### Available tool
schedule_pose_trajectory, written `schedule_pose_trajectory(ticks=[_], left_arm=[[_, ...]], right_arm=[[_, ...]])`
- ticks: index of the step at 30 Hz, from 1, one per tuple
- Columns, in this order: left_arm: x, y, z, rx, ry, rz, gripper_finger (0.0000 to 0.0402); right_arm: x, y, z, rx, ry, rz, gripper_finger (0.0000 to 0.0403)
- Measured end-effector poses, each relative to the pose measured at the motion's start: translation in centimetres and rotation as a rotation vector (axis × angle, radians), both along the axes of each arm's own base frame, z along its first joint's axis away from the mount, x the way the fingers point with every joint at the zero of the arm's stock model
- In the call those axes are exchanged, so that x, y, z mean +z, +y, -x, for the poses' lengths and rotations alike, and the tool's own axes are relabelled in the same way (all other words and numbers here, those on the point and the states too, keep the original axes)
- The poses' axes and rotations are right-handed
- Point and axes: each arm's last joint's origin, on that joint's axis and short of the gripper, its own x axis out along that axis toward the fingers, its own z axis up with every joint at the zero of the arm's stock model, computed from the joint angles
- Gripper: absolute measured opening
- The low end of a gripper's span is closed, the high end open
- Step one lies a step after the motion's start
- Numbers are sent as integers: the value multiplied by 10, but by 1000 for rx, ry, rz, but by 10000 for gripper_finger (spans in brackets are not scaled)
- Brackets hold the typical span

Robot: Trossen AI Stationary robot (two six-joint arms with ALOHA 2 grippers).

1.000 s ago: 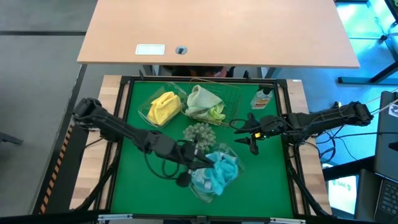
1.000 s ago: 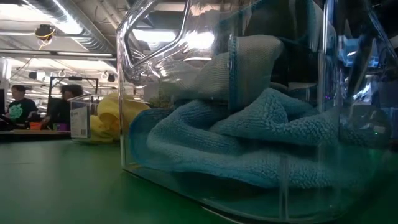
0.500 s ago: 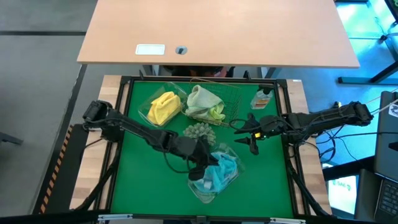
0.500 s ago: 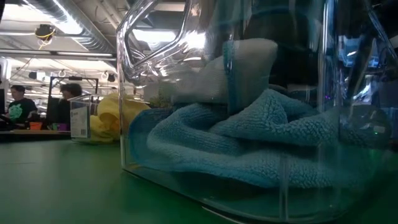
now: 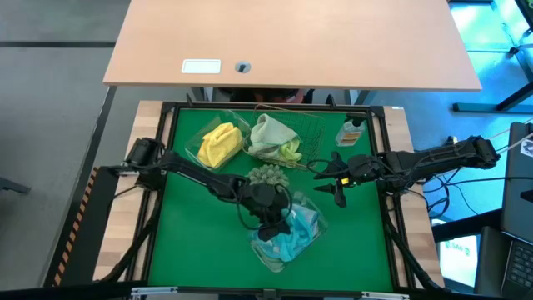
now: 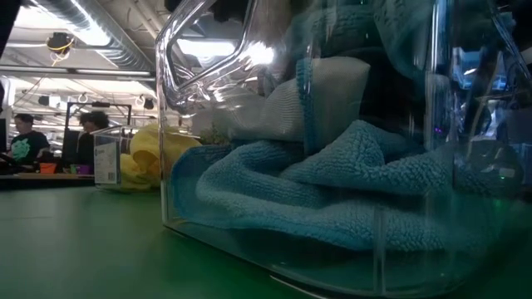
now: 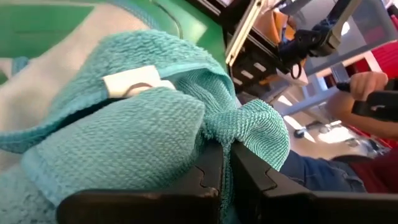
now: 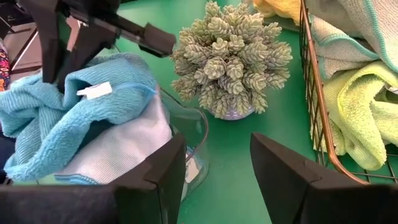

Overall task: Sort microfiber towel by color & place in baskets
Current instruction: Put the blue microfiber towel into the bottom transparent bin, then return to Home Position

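My left gripper [image 5: 273, 223] is over the near clear tub [image 5: 279, 260] and shut on a teal-blue towel [image 7: 124, 124]. That tub [image 6: 174, 124] holds a pile of teal and light blue towels [image 6: 332, 199]. A yellow towel [image 5: 218, 143] lies in the far clear tub. The wire basket [image 5: 312, 133] holds a pale sage towel [image 5: 268, 132] and a lime one [image 5: 290, 152]. My right gripper [image 5: 331, 182] waits open above the mat, right of the spiky ball [image 5: 266, 177]. My left gripper pinches a bunched fold of the teal-blue towel [image 7: 244, 127] between its two fingers [image 7: 208, 177], coming at it from above. The rest of that towel drapes from the fingers onto the pile inside the near tub.
A small bottle with an orange label [image 5: 351, 131] stands right of the wire basket [image 8: 314, 106]. The spiky ball [image 8: 230, 62] sits between the tubs. Green mat lies bare at the left and right. A person's hand [image 7: 367, 84] shows beyond the table; people [image 6: 25, 141] stand far off.
My left gripper has come down over the near tub, still shut on the teal towel. The towel has been drawn in over the pile, and part of it now stands higher inside the tub.
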Motion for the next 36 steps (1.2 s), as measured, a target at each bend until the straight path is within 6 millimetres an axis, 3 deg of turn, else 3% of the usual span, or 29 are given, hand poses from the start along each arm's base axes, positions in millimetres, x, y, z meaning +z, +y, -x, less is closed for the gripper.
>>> schedule_pose_trajectory(ticks=[7,19,26,30,36], left_arm=[[-1,4,-1,2,-6,-9,26],[3,9,-3,-65,-108,-135,105],[4,19,-5,-145,-134,-131,111],[13,21,-2,-144,-158,-144,110],[43,28,12,-78,-201,-220,109]], right_arm=[[0,0,0,0,0,0,179],[0,0,0,0,0,0,179],[0,0,0,0,0,0,179],[0,0,0,9,1,-6,179],[0,2,0,44,0,-27,179]])
